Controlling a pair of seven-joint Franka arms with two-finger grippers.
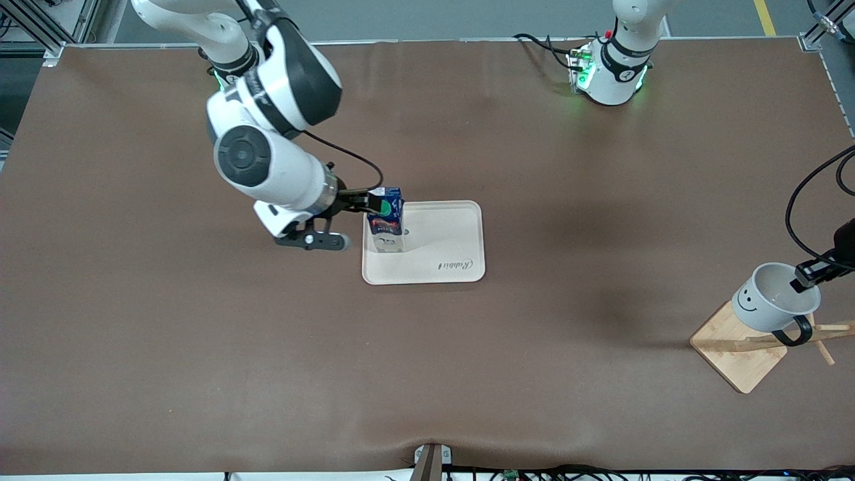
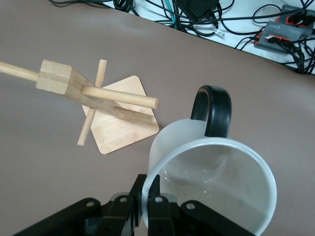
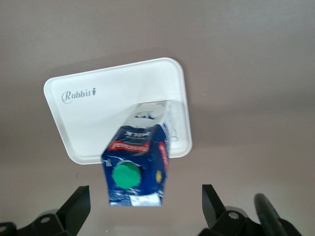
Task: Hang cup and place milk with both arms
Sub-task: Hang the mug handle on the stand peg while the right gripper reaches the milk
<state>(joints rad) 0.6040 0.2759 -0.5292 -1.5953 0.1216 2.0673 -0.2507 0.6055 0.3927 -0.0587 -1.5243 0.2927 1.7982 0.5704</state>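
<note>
The milk [image 1: 386,220] stands upright on the white tray [image 1: 441,264], at the tray's edge toward the right arm's end. My right gripper [image 1: 367,202] is open beside the carton's top. In the right wrist view its fingers [image 3: 78,204] stand wide apart on either side of the milk [image 3: 140,162] without touching it. My left gripper [image 1: 805,275] is shut on the rim of the cup [image 1: 765,304] and holds it tilted over the wooden rack's base [image 1: 735,347]. In the left wrist view the cup's black handle [image 2: 212,108] is beside the peg's tip [image 2: 147,102], apart from it.
The wooden rack has a square base [image 2: 123,132] and several pegs [image 2: 91,110] on an upright post, at the left arm's end of the table. Cables and a power strip [image 2: 285,32] lie past the table's edge. The tray bears the word Rabbit [image 1: 454,265].
</note>
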